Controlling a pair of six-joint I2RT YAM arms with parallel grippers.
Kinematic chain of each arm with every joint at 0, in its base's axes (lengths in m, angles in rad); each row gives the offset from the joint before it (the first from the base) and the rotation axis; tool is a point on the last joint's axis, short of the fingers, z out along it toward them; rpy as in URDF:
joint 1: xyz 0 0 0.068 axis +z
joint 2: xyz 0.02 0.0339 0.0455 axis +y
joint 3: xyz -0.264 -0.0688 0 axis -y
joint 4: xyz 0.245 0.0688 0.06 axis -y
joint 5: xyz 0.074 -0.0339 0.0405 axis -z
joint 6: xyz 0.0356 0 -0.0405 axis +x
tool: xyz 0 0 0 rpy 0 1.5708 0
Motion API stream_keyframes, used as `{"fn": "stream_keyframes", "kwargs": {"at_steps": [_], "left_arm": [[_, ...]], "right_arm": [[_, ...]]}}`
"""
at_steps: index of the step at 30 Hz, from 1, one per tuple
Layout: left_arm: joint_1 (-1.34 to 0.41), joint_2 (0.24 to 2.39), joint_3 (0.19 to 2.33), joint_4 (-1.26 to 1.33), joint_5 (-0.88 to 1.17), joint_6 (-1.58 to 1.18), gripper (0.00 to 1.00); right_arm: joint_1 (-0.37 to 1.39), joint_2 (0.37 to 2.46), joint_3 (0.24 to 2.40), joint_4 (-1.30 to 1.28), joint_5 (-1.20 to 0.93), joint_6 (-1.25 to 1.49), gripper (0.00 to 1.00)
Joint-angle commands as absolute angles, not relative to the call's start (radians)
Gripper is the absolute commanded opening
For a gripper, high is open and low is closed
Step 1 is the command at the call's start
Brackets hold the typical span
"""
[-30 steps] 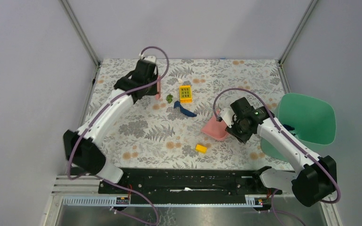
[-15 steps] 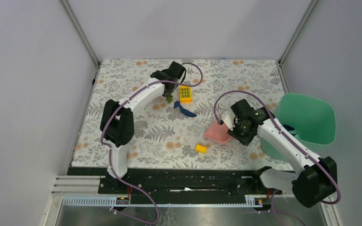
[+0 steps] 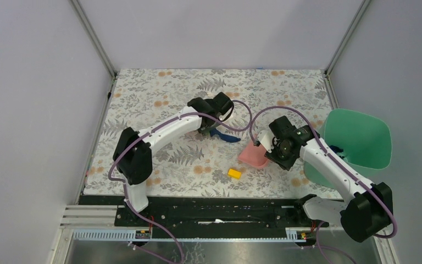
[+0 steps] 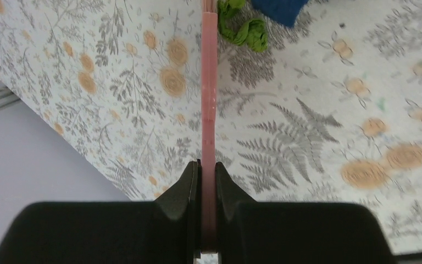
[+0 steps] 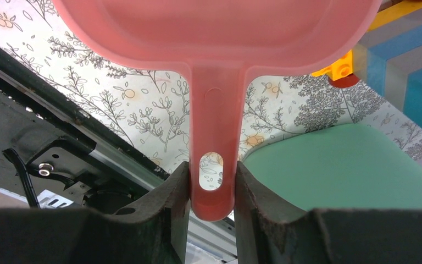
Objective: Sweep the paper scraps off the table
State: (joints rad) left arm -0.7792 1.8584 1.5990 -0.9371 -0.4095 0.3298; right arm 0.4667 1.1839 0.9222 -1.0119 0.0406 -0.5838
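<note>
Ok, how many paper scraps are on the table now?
3: a dark blue scrap beside the left gripper, a crumpled green scrap at the pink brush's tip, and a small white scrap just behind the left gripper. The left arm may hide more.

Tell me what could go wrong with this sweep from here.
The brush, gripped in the left claw, looks narrow, so the green scrap and blue scrap could slip round it. The yellow block lies near the dustpan and might get swept in too.
</note>
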Motion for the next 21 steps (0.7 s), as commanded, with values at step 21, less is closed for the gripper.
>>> {"fn": "stream_keyframes", "kwargs": {"at_steps": [21], "left_arm": [[-0.478, 1.836, 1.884, -0.530, -0.071, -0.464, 0.00]], "right_arm": [[0.475, 1.204, 0.882, -0.946, 0.090, -0.590, 0.00]]}}
